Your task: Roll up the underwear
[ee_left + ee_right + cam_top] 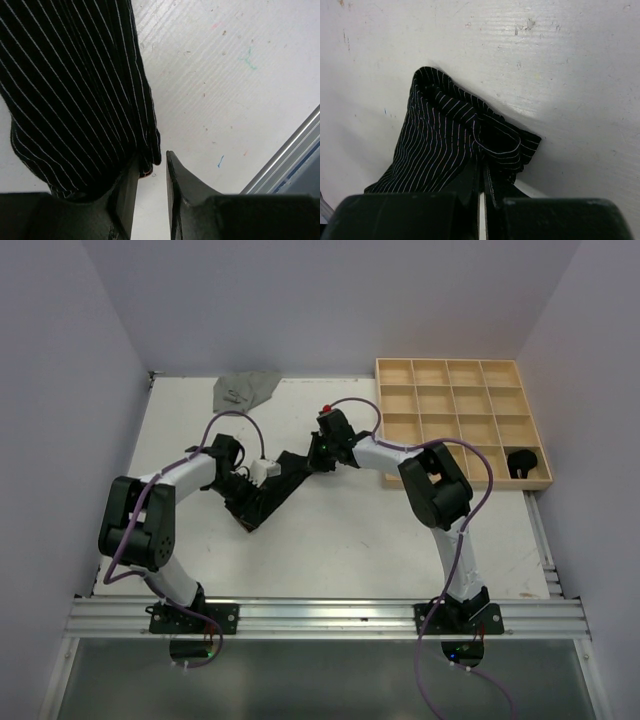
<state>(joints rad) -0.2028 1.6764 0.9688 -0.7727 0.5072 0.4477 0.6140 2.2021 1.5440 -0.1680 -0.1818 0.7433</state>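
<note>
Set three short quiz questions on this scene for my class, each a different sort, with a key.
1. True or false: the jaws of the right gripper are shut on the black striped underwear.
2. Fill in: the black bundle in the wooden grid tray sits in its ____ corner compartment.
3. The grey underwear lies: A) in the tray; B) at the table's far edge; C) at the table's near edge.
Key: 1 true; 2 near right; 3 B.

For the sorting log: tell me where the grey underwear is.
In the top view, the grey underwear lies crumpled at the far edge of the table, left of centre, well left of the wooden grid tray.
</note>
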